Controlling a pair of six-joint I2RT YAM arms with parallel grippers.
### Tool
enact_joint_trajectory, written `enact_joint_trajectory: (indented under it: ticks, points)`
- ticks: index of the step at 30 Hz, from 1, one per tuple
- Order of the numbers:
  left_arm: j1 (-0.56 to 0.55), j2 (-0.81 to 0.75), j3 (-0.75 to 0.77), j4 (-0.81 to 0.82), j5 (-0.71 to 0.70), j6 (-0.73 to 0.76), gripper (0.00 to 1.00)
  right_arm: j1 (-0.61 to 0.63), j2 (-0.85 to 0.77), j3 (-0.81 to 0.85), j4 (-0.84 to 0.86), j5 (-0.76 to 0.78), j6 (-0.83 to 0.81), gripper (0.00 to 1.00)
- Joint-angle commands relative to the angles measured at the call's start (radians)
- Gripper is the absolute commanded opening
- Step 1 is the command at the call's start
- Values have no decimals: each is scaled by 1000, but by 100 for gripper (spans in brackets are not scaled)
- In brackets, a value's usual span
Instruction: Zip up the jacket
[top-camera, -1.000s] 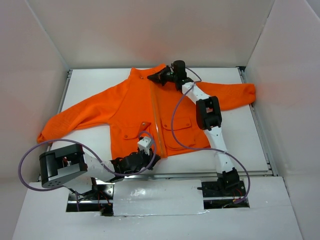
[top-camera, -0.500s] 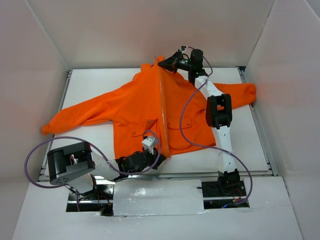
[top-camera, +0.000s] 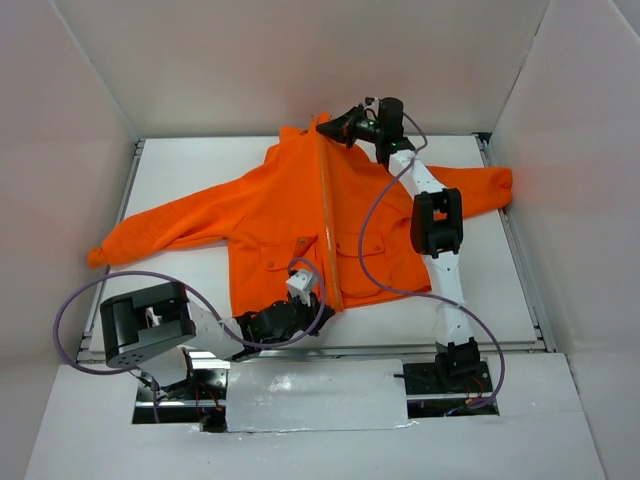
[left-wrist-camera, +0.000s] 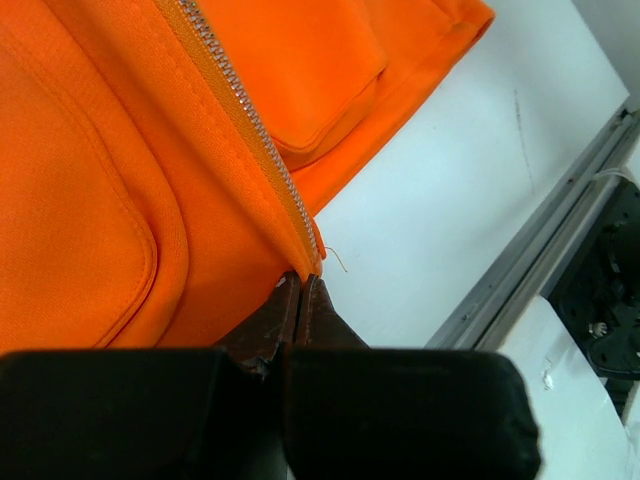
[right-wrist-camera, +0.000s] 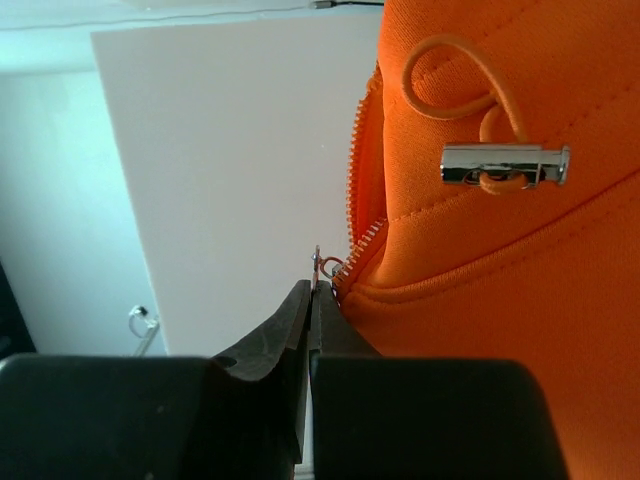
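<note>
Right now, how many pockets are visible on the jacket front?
2 on the jacket: one pocket left of the zipper near the hem, the other pocket right of it. None seem hidden.

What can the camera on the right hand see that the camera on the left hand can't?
Only the right wrist view shows a shiny metal cord stopper up at the collar, and the right gripper shut on the small zipper pull. Only the left wrist view shows a pocket, the bottom corner of the jacket, and the left gripper pinching the lower end of the zipper there. Both show orange fleece, zipper teeth and closed black fingers.
</note>
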Motion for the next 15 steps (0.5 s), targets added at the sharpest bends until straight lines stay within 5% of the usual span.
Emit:
enact_joint_trajectory:
  ticks: [1,4,9,12,15]
  points:
    - [-72,46,-6,-176,259,-64,0,-82,-106,58,324,259,126,0]
    - [-72,65,2,-190,248,-81,0,-79,-241,-94,312,230,217,0]
    - [-70,62,9,-248,191,-127,0,-59,-452,-320,-187,339,163,0]
    - [-72,51,9,-245,186,-124,0,-19,-615,-538,-199,435,177,0]
    - [-75,39,2,-251,176,-131,0,5,-663,-536,-359,464,212,0]
